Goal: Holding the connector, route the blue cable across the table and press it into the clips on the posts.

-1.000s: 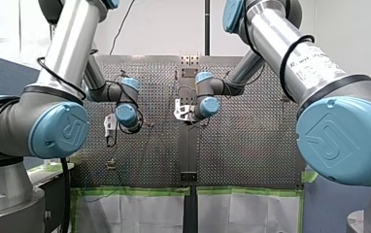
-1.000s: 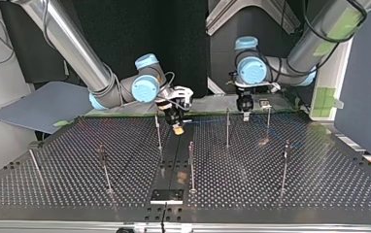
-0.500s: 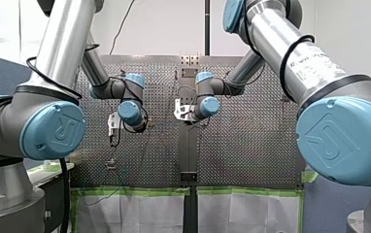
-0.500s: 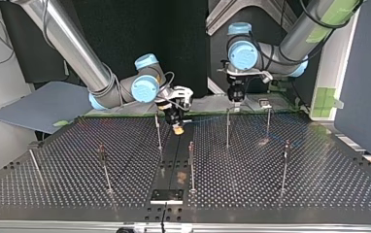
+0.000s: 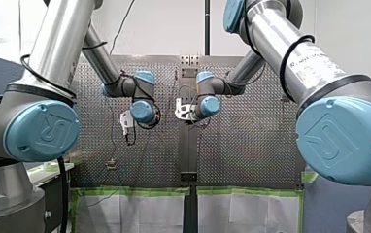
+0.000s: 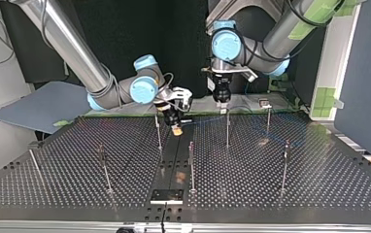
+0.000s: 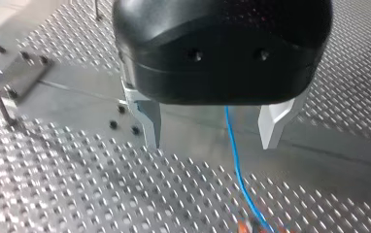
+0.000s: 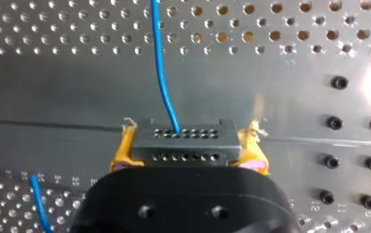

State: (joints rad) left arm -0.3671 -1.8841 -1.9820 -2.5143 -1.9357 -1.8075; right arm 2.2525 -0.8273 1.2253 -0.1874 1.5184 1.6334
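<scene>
In the right wrist view, my right gripper (image 8: 186, 150) is shut on a dark grey connector (image 8: 183, 141), held between its yellow pads (image 8: 124, 150). The blue cable (image 8: 161, 73) leaves the connector and runs ahead over the perforated plate. In the top view that gripper (image 6: 176, 128) hangs low over the table's middle strip at the back. My left gripper (image 7: 212, 133) stands open, and the blue cable (image 7: 234, 162) passes between its metal fingers (image 7: 147, 121) untouched. In the top view it (image 6: 221, 103) hovers just above a thin post (image 6: 227, 127).
Several thin upright posts stand on the perforated table (image 6: 271, 184), among them ones at the middle (image 6: 191, 165), the view's right (image 6: 285, 165) and its left (image 6: 104, 167). A black plate (image 6: 167, 196) lies at the near edge. A grey board (image 6: 38, 109) leans at the left.
My left arm has swung toward the table's middle, leftward in the top view and a little upward, to a spot over a back post. My right gripper has stayed put with the connector.
</scene>
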